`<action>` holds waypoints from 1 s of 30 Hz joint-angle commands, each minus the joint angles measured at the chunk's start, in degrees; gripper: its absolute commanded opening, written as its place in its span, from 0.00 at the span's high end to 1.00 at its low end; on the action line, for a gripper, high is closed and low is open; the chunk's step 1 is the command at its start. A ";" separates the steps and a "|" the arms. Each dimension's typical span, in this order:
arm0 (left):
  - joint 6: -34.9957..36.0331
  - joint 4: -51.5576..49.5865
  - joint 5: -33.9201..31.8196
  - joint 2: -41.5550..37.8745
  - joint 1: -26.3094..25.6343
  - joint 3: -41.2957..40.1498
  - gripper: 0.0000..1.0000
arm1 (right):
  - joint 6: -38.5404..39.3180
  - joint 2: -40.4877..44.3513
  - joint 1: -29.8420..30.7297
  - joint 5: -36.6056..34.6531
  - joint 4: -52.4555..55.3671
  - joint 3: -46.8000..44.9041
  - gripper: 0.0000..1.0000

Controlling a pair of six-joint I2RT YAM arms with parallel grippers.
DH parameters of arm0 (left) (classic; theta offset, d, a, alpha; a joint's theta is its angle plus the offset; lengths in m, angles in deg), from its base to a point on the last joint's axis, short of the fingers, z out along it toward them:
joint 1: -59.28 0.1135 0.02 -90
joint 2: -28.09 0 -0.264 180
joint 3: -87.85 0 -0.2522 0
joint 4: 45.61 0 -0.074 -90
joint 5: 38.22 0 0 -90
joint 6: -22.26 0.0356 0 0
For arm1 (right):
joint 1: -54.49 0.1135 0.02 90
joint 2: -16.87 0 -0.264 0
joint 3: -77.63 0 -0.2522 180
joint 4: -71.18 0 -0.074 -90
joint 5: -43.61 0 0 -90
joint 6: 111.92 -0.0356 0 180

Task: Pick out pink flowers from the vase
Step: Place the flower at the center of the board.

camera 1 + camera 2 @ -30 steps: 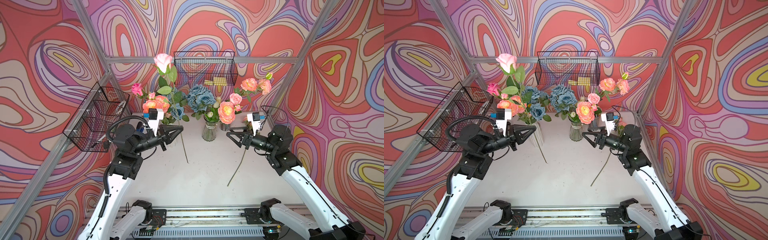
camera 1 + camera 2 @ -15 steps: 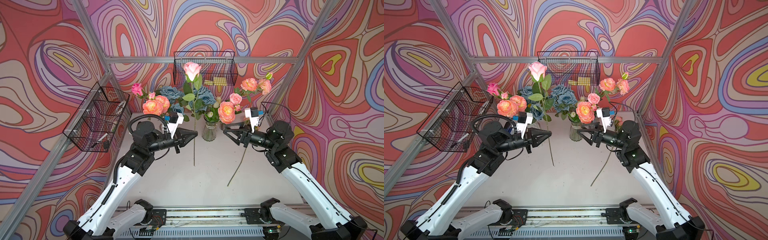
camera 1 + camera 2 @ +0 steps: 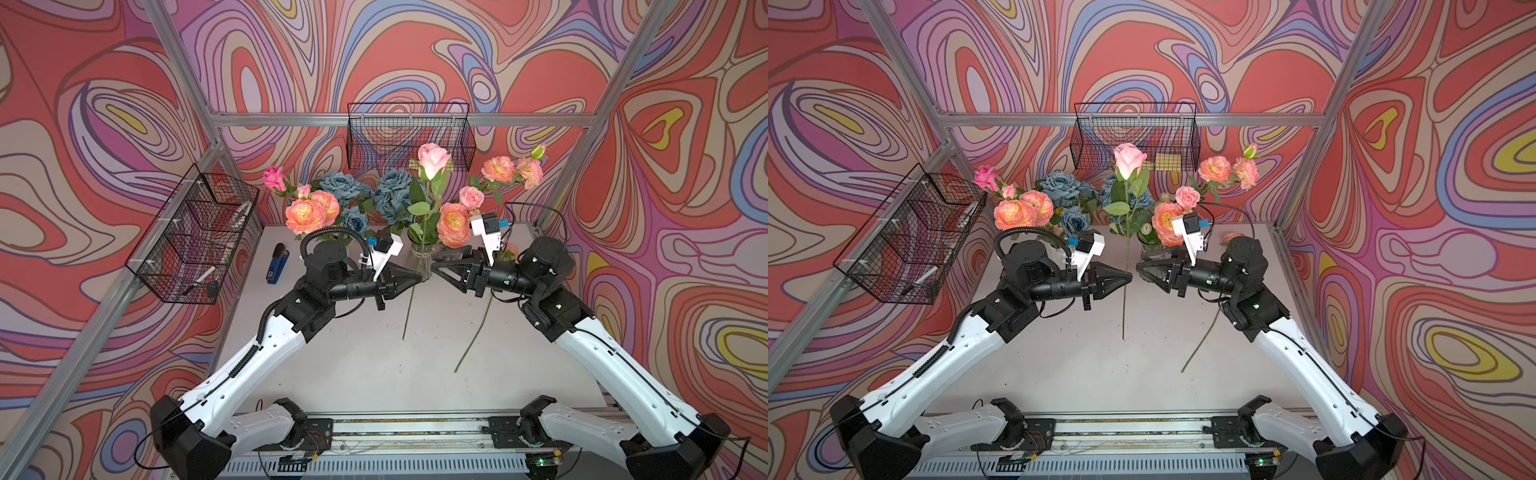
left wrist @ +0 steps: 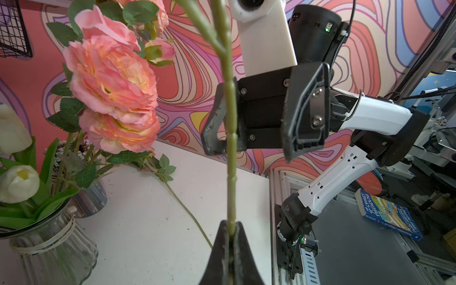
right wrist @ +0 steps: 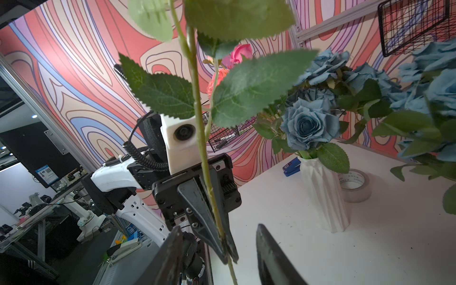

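**A:** How far along is it?

**B:** Early, I'd judge. Nearest, one pink flower point(image 3: 473, 332) lies on the counter point(image 3: 353, 374), stem end to the front and head back by the right arm. Past it a rose point(image 3: 433, 157) hangs upright in mid-air, out of any vase, with its stem end clear above the counter.

**A:** What holds it?

**B:** The left fingers point(image 4: 218, 256) are clamped together on its stem, low down. The right fingers point(image 4: 303, 118) face them, spread apart, just beside the stem and gripping nothing. A handover looks likely, though that is only my guess.

**A:** What's left?

**B:** Most of it. Two peach heads point(image 3: 311, 210) sit at the left of the row. A third peach head point(image 3: 453, 224) is by the glass vase point(image 3: 419, 262). A small pink rose point(image 3: 471, 197) and a peach pair point(image 3: 511, 170) stand further right. At the far left is a magenta rose point(image 3: 273, 178). I can't tell which vessel holds each one.

**A:** What's in the way?

**B:** Blue roses point(image 3: 340, 187) crowd between the pink bunches, some of them in a white vase point(image 5: 323, 192). White tulips point(image 4: 19, 183) share the glass vase. The held rose's leaves hang near that bunch. A stapler point(image 3: 277, 264) and a tape roll point(image 5: 355, 182) sit on the counter beside the vases. Two wire baskets, a side basket point(image 3: 195, 232) and a back basket point(image 3: 409, 133), hang on the walls, well apart from the arms.
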 commanded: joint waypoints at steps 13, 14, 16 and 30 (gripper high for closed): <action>-0.17 5.86 0.89 3.18 -2.95 2.74 1.00 | 2.65 -2.34 3.21 -2.05 2.95 4.04 0.77; -0.10 5.93 0.87 3.28 -2.95 2.71 1.00 | 2.68 -2.43 3.26 -2.06 3.05 4.24 0.81; -0.08 6.01 0.72 3.43 -2.95 2.75 1.00 | 3.02 -2.52 3.41 -2.27 3.69 4.59 0.86; -0.22 6.49 -1.27 3.21 -2.95 2.05 0.88 | 6.20 -3.27 3.61 -3.86 8.97 7.06 1.00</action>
